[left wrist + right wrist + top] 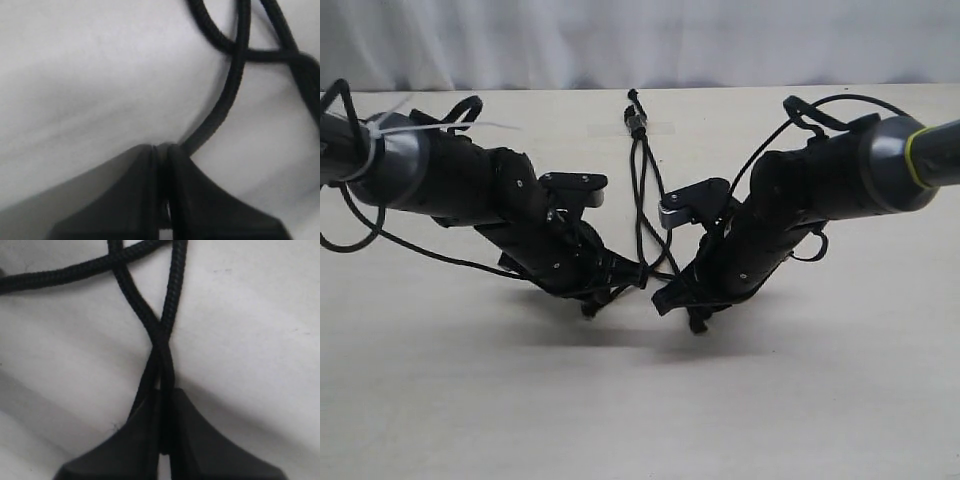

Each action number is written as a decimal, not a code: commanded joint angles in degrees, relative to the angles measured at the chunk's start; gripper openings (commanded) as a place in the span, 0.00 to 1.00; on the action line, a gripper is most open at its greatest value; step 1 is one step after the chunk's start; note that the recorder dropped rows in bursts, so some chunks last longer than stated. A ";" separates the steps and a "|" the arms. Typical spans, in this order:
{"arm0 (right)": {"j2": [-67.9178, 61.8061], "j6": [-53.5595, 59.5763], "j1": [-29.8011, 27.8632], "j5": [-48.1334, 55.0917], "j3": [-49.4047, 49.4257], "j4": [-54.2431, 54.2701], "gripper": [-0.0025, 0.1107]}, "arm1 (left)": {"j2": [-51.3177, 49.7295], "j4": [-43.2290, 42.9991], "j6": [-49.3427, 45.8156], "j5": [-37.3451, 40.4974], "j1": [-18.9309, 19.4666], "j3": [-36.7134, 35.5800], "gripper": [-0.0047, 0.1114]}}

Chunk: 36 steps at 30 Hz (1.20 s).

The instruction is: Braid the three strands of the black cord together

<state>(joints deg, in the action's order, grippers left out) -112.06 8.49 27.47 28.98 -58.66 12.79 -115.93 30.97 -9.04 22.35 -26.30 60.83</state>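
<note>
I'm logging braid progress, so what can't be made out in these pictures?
1. Tips of the three strands: none shows. In the exterior view the left gripper and right gripper cover the lower ends, and both wrist views cut them off at the edges.
2. Number of crossings: too small in the exterior view and partly behind the arms.
3. Which strand the left gripper pinches: the left wrist view is blurred.
4. Knot: too small for detail.

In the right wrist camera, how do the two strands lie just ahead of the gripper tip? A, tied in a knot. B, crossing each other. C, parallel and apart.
B: the two strands cross in an X just before the shut right gripper.
</note>
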 commanded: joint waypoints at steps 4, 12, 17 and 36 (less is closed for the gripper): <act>-1.21 -0.96 -0.21 2.76 0.73 0.50 0.06 | -1.66 3.24 0.21 3.31 -0.38 -0.06 0.04; -1.21 -3.37 -0.21 2.14 0.73 0.50 0.06 | -1.66 10.72 -1.73 6.57 -0.67 -0.06 0.04; -1.11 -5.05 -0.21 1.78 0.73 0.50 0.14 | -1.54 10.72 -1.74 6.68 -0.84 -0.06 0.04; 28.58 -8.49 -16.95 17.48 5.99 -9.13 0.06 | 32.55 -15.17 2.48 29.77 26.51 -4.31 0.04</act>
<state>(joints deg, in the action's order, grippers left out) -88.33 0.43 12.02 46.63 -54.56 3.94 -88.28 16.99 -7.55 51.20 -1.19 58.90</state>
